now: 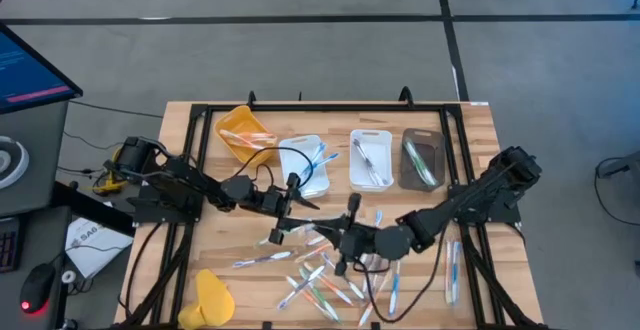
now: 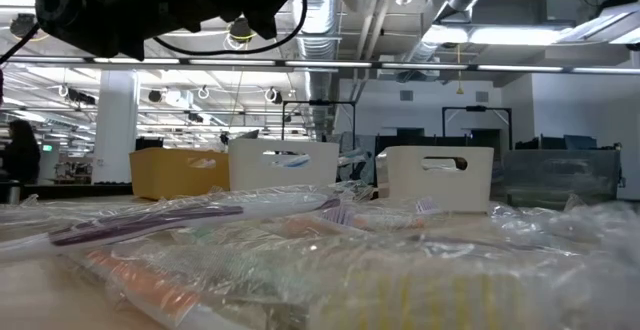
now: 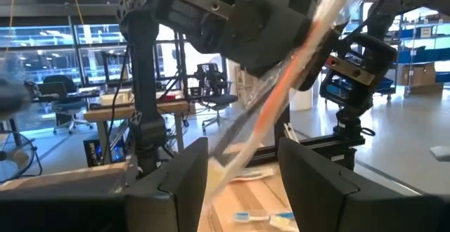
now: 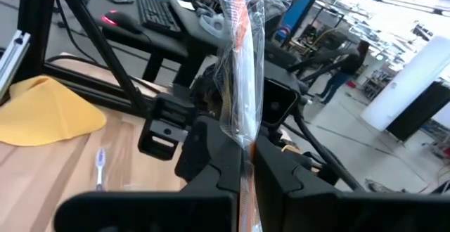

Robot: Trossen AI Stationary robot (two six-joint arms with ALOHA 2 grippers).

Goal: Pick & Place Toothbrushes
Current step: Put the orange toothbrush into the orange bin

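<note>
Toothbrush sorting: a few binned, most still loose

Worktop (image 1: 480, 150) of pale wood carries everything; along its far edge stand four trays in a row, the yellow tray (image 1: 244, 134) at the left, then a white tray (image 1: 305, 167), a second white tray (image 1: 371, 157) and a dark tray (image 1: 421, 159); each holds only a few brushes, so I judge the job to be in its early part; a yellow cloth (image 1: 212, 297) lies at the near left corner.

Both arms meet over the middle of the worktop; the right gripper (image 4: 242, 163) has its jaws closed on an orange toothbrush (image 4: 239, 77) in a clear wrapper, held up clear of the wood; the left gripper (image 3: 239, 176) faces it, jaws standing apart on either side of the same wrapped brush, which passes between them; whether they touch it I cannot tell; it looks to me like a hand-over between arms.

Loose toothbrushes (image 1: 320, 280) lie scattered over the near half of the worktop, a main heap below the grippers and a few blue ones (image 1: 452, 265) off to the right; these make up the bulk of what is left to place.
</note>
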